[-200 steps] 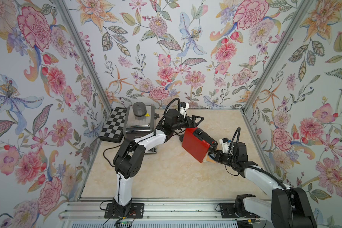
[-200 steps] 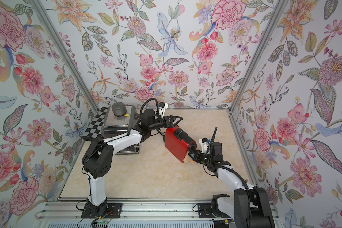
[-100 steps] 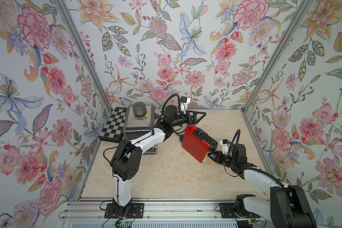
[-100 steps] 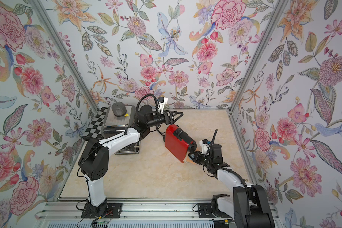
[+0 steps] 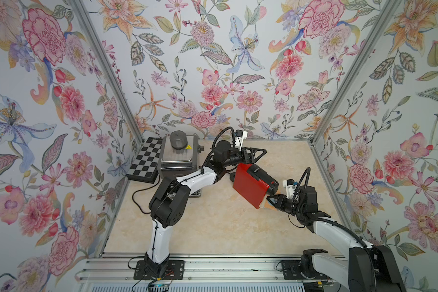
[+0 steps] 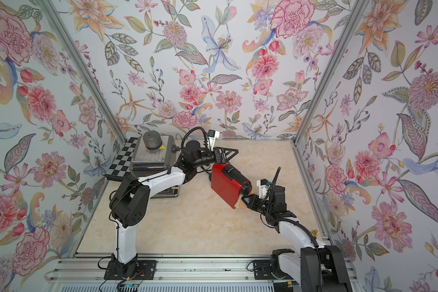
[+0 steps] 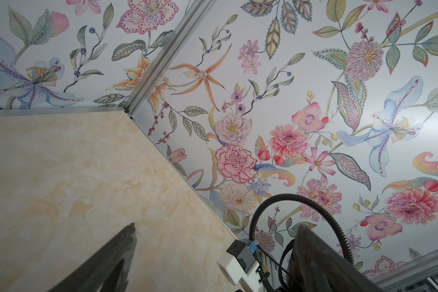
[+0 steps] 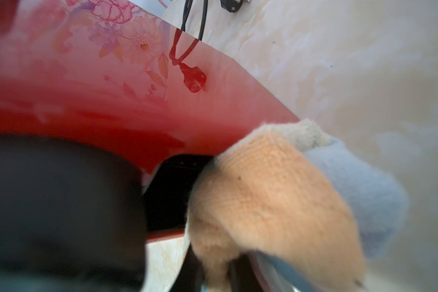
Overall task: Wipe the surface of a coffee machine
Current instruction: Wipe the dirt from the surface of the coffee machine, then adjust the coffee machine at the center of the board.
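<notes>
Shifting only slightly beside the coffee machine (image 5: pixel 248 188), left hand (image 5: pixel 259 155) stays spread; right hand (image 5: pixel 271 200) keeps clenching cloth (image 8: pixel 276 202).

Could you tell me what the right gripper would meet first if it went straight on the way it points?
The coffee machine: the right gripper, shut on the cloth, points at its red side, and the cloth seems to touch it.

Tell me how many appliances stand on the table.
2: a steel machine at the back left beside the checkerboard, and a red coffee machine mid-table, where the right gripper holds a cloth to its corner.
</notes>
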Motion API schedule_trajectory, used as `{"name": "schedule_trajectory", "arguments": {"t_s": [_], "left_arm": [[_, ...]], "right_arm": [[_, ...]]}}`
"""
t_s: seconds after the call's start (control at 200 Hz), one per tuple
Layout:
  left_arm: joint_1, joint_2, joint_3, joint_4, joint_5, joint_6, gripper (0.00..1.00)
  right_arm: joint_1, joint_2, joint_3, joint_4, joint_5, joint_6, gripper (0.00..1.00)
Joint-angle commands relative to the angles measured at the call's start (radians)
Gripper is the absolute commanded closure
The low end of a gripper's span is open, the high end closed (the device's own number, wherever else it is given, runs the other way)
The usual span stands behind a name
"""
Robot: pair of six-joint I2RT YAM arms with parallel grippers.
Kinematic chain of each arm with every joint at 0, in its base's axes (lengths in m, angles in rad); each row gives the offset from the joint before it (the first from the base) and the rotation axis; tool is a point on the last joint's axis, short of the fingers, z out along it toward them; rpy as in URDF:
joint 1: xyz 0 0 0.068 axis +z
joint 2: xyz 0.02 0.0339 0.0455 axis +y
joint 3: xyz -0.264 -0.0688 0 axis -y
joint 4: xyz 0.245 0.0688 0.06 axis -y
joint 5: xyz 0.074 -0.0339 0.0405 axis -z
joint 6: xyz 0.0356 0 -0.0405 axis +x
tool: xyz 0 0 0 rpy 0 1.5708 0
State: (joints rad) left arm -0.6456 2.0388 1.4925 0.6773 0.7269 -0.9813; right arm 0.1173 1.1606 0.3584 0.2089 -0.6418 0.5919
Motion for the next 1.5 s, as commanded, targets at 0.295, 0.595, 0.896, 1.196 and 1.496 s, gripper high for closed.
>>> {"name": "schedule_trajectory", "arguments": {"t_s": [0.295,0.595,0.896,1.196,1.496], "left_arm": [[-0.019,0.012,-0.037,0.065,0.012,-0.036,0.01],[-0.018,0.005,-0.077,0.070,0.010,-0.036,0.01],[-0.019,-0.011,-0.098,0.085,0.007,-0.036,0.01],[0.025,-0.015,-0.096,0.049,-0.017,-0.029,0.01],[0.079,-0.012,-0.062,0.052,-0.006,-0.033,0.01]], "right_arm": [[0.045,0.122,0.015,0.008,0.090,-0.075,1.00],[0.027,-0.217,0.043,-0.232,0.181,-0.082,1.00],[0.004,-0.429,0.097,-0.520,0.262,-0.111,1.00],[-0.013,-0.543,0.200,-0.655,0.374,-0.171,1.00],[0.056,-0.618,0.264,-0.630,0.281,-0.138,1.00]]}}
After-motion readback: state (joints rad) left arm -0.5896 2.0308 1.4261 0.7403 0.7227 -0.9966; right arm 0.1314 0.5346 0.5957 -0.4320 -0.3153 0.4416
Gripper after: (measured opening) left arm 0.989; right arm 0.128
